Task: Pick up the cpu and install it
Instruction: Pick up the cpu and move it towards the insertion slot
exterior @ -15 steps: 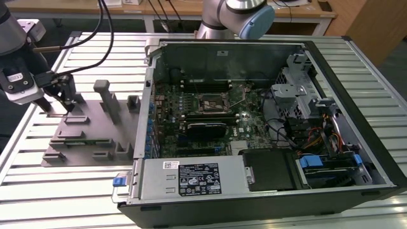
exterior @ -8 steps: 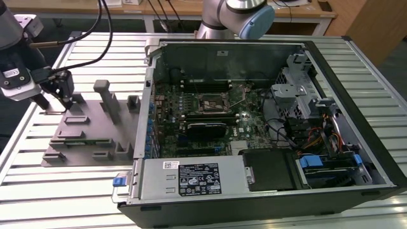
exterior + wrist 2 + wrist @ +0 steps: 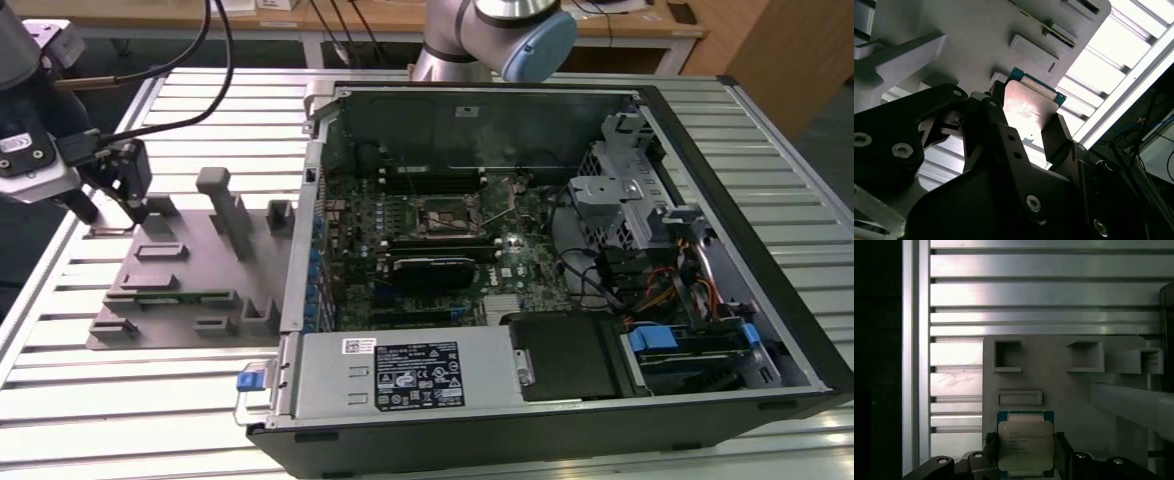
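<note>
Your jaws closed on the cpu's [image 3: 1025, 442] edges (metal top showing), over the grey fixture [image 3: 184, 264], on the slatted counter [image 3: 200, 110]

1 cpu [image 3: 1025, 445], 1 gripper [image 3: 111, 210], 1 grey fixture [image 3: 187, 262] at the exterior view's left, 1 open computer case [image 3: 747, 225], 1 motherboard [image 3: 531, 232], 1 slatted table [image 3: 214, 115]

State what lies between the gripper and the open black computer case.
In the exterior view, the grey plastic fixture with upright blocks lies between the gripper and the open black computer case, on the slatted metal table.
</note>
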You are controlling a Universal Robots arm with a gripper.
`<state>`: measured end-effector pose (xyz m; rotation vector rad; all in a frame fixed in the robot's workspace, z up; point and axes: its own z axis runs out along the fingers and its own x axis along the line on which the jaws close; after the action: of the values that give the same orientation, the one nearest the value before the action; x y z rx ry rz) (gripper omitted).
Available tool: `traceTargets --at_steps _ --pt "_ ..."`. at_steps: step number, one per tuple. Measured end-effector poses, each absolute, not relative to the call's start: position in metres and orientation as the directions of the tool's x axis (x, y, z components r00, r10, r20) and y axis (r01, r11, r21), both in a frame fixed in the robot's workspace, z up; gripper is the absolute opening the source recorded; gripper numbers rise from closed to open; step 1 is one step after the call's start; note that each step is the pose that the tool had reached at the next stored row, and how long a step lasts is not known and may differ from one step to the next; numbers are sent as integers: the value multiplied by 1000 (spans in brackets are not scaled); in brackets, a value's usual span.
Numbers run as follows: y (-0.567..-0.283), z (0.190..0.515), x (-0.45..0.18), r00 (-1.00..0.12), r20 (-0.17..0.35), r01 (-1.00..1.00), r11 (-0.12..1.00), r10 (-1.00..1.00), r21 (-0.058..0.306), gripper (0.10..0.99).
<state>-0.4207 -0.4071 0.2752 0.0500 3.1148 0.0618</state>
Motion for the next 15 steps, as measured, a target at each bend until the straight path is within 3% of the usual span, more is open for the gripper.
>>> traceTargets --at_steps 15 --pt "-407 304 -421 -999 -25 32 999 33 40 541"
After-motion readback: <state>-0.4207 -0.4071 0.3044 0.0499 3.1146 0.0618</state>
